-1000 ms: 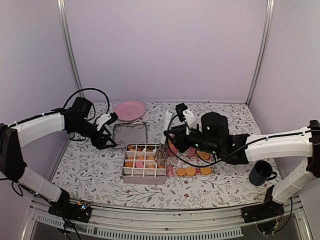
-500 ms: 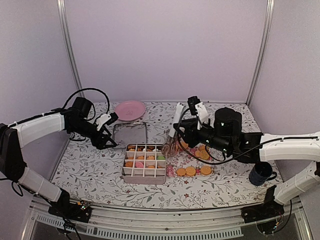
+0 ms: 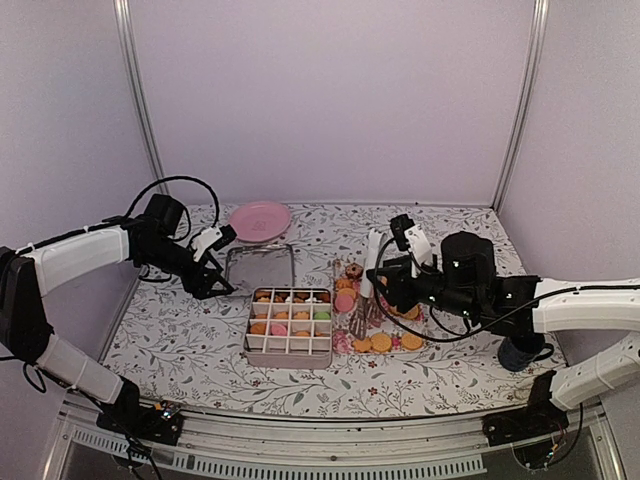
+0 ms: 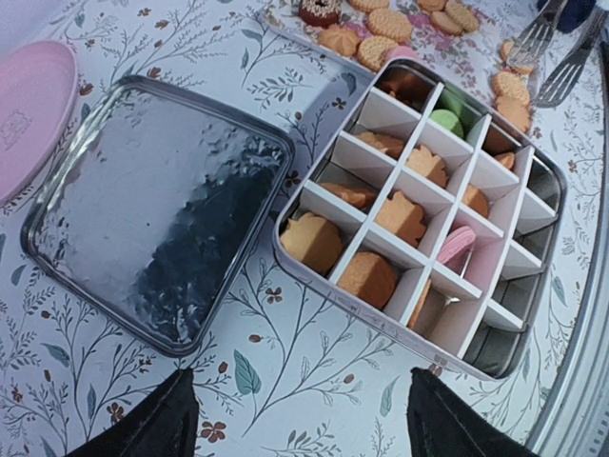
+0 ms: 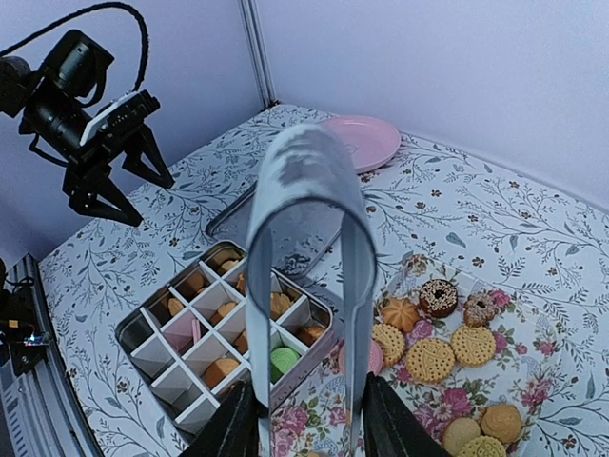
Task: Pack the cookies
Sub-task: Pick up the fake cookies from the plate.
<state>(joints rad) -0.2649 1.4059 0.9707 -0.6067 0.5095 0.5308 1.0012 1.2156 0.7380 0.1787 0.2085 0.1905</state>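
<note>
Flowery cloth [image 3: 180, 340] covers the table. Some cookies [image 4: 311, 240] sit in the white squares of the box [image 4: 463, 328] in the middle of the top view. More lie just right of it. Left gripper [image 4: 300, 424] hangs wide open near the lid [image 4: 152, 200]. Right gripper [image 5: 304, 428] holds silver tongs [image 5: 306, 171].

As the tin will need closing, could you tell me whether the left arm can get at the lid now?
Probably yes: the left fingers hang open close over the lid, which lies bare beside the tin, nothing covering it.
</note>
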